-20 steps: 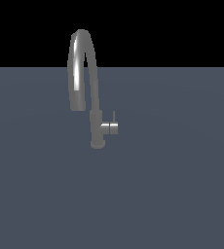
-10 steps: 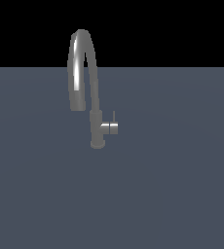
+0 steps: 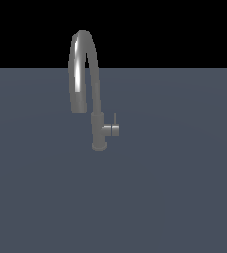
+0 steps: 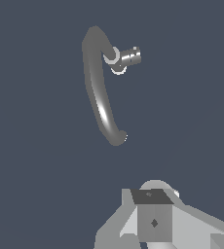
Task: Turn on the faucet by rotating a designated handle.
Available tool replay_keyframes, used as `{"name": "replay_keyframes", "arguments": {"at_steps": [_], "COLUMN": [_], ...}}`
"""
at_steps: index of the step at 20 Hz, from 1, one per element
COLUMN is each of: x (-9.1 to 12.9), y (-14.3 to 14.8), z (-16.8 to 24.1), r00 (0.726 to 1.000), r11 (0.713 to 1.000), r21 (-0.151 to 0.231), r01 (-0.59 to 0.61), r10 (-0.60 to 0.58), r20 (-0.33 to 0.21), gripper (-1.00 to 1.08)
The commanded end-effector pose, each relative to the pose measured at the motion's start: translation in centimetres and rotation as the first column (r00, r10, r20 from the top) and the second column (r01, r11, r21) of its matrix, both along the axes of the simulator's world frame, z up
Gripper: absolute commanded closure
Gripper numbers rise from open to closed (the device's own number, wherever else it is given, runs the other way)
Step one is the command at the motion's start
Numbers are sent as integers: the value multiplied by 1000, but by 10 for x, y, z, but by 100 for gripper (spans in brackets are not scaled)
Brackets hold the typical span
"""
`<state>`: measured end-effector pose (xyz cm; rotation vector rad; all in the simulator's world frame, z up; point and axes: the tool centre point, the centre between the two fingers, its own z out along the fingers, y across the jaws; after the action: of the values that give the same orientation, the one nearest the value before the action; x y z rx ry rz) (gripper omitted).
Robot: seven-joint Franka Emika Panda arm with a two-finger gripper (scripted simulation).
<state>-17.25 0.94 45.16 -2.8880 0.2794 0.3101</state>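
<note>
You see the faucet (image 3: 96, 99) standing upright on the flat grey surface (image 3: 174, 188), its arched spout curling toward the exterior view's left while the handle (image 3: 112, 129), a short stub with a thin pin pointing up, juts from the post toward the exterior view's right. The arm is absent from the exterior view, and in the wrist view the gripper (image 4: 155, 221) sits high above and well apart from the handle (image 4: 127, 57), which suits a first look down before any approach. Only its body shows, so you cannot tell how the jaws stand.
</note>
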Motion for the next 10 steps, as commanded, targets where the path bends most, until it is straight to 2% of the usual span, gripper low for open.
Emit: {"name": "replay_keyframes", "arguments": {"at_steps": [1,10], "x": [14,63], "y": [-1,-6], "z": [-6,-35], "r00": [999,968], "r11": [999,970], "r21": [35,151], "r01": [39,191], "r10": [-38,-161], "r20": [-38,-190], "gripper": [108,108]}}
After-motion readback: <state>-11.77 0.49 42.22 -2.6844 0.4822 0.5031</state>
